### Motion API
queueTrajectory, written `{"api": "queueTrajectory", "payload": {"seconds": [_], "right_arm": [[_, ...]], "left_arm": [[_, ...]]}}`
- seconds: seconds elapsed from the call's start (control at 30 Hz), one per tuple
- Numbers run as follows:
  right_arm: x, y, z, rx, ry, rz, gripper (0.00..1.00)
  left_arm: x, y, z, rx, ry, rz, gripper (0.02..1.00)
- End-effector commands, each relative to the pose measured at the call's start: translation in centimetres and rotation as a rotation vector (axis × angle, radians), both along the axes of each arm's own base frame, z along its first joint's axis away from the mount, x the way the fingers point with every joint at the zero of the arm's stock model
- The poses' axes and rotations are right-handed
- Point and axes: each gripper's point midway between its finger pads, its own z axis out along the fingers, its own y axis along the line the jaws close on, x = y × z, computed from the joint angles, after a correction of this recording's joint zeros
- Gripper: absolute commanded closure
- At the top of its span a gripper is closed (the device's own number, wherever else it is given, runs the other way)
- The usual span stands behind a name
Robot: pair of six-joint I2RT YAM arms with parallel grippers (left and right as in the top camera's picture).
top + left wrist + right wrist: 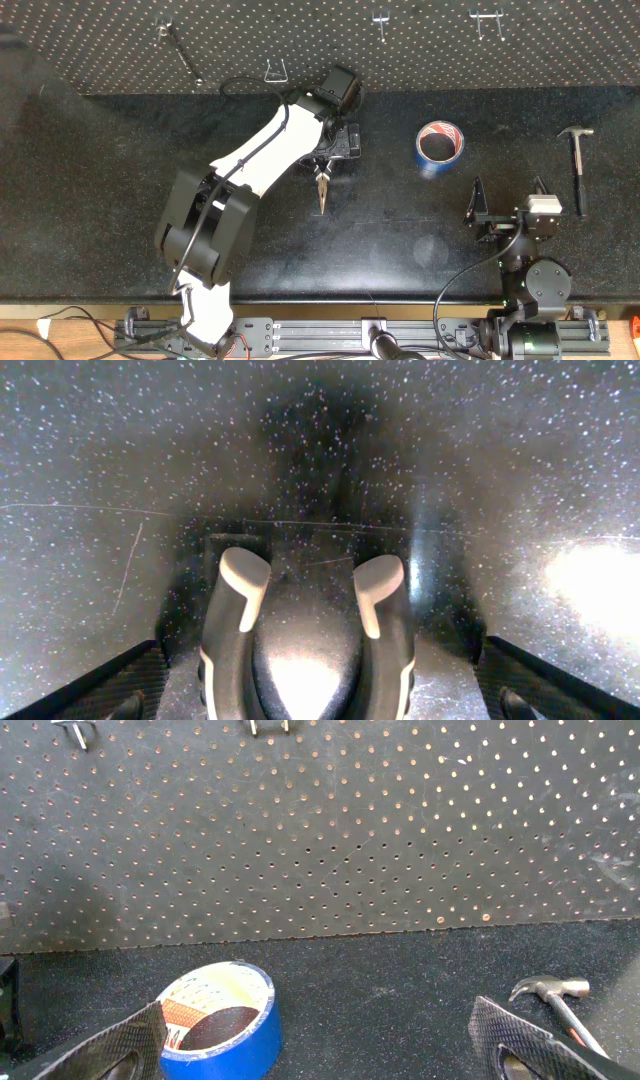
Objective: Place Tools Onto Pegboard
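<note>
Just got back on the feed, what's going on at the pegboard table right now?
The left claw is open and down over the pliers in the middle of the table, with a finger on either side of the handles. The right claw sits open and empty near its base. The blue tape roll and the hammer lie on the table. One tool hangs on the pegboard.

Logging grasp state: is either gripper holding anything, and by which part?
Nothing is held. The left gripper is open astride the pliers handles, not touching them; the right gripper is open and empty.
</note>
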Motion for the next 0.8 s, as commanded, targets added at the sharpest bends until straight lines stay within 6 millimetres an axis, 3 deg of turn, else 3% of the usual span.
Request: {"api": "queueTrajectory", "payload": {"seconds": [0.03,0.13,0.17,0.4,0.43,0.5,0.53,0.7,0.73,0.8], "right_arm": [[0.0,0.1,-0.2,0.014,0.0,-0.001,0.009],[0.0,0.1,-0.2,0.013,0.0,-0.001,0.009],[0.0,0.1,-0.2,0.013,0.0,-0.001,0.009],[0.0,0.1,-0.2,0.013,0.0,-0.001,0.007],[0.0,0.1,-0.2,0.013,0.0,-0.001,0.009],[0.0,0.1,-0.2,0.013,0.0,-0.001,0.009],[0.0,0.1,-0.2,0.013,0.0,-0.001,0.009],[0.0,0.1,-0.2,0.013,0.0,-0.001,0.009],[0.0,0.1,-0.2,0.013,0.0,-0.001,0.007],[0.0,0.1,-0.2,0.013,0.0,-0.001,0.009]], "left_arm": [[0.3,-0.3,-0.4,-0.008,0.009,-0.015,0.025],[0.3,-0.3,-0.4,-0.008,0.008,-0.015,0.45],[0.3,-0.3,-0.4,-0.008,0.008,-0.015,0.492],[0.3,-0.3,-0.4,-0.007,0.008,-0.015,0.505],[0.3,-0.3,-0.4,-0.007,0.008,-0.015,0.546],[0.3,-0.3,-0.4,-0.007,0.009,-0.015,0.739],[0.3,-0.3,-0.4,-0.008,0.009,-0.014,0.958],[-0.6,-0.1,-0.5,0.004,0.046,-0.018,0.989],[-0.4,0.0,0.0,0.002,0.033,-0.016,0.989],[0.3,0.9,3.6,0.023,-0.063,-0.006,0.993]]}}
